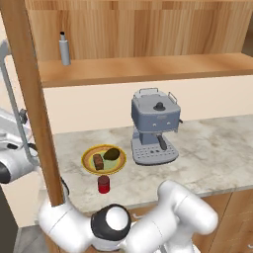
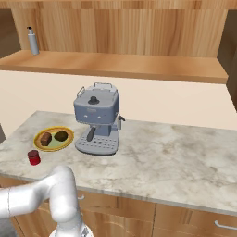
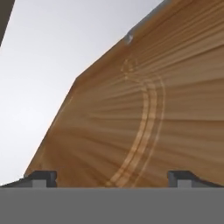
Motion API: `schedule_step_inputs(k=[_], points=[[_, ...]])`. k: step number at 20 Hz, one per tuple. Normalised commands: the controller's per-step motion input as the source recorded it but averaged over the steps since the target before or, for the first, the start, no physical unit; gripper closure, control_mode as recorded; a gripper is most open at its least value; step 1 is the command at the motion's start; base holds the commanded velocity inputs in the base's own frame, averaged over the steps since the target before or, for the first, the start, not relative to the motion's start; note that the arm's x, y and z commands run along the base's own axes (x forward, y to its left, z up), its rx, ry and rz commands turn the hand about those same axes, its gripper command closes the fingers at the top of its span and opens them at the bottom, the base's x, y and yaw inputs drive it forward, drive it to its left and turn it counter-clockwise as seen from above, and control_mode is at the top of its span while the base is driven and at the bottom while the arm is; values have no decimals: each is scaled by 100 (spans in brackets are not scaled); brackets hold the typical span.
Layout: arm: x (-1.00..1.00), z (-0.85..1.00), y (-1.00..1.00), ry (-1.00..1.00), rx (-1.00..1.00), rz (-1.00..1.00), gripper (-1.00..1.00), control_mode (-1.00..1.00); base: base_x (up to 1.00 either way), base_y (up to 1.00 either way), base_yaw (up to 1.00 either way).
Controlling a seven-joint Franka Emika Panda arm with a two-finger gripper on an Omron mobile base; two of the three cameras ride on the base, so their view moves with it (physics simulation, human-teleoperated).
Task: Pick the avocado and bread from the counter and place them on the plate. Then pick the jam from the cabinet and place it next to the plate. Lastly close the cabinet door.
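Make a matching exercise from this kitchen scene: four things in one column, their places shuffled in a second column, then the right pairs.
Things:
1. bread
2. red jar
3. grey bottle
4. coffee machine

Places:
A. on the wooden shelf, at its left end
B. on the plate, beside the avocado
C. on the counter, right of the plate
D. on the counter, just in front of the plate

Pairs: 1-B, 2-D, 3-A, 4-C

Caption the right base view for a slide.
Bread and avocado on the plate, red jar beside it, near the coffee machine.
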Motion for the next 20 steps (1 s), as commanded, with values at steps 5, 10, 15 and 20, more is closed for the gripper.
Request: schedule_step_inputs(k=[5,10,15,20], points=[[-41,78,-95,-20,46,16,-100,-100,0,0,0],[-50,79,-100,-11,51,17,-100,-100,0,0,0],[-66,74,-100,-11,55,14,-100,-100,0,0,0],[-10,17,-100,-2,54,19,-100,-100,0,0,0]])
